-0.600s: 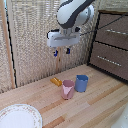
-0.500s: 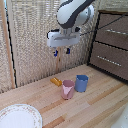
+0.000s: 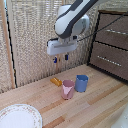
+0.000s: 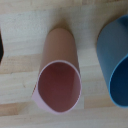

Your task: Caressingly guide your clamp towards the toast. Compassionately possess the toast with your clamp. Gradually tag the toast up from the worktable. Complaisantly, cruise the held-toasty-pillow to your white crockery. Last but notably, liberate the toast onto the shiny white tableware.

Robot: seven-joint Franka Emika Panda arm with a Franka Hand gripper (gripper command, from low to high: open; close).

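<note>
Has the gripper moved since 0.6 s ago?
Yes, down. In the exterior view the gripper hangs lower above the toast and at the same offset from the cabinet.

Franka Emika Panda arm [image 3: 75, 17] as seen in the exterior view: rounded white housings joined by a grey link that runs toward the upper edge of the frame. The arm ends in the clamp [image 3: 60, 59], a white boxy body with a darker underside and two short fingers [image 3: 55, 60], blue with dark portions. Screws, cables and markings are too blurred to distinguish.
</note>
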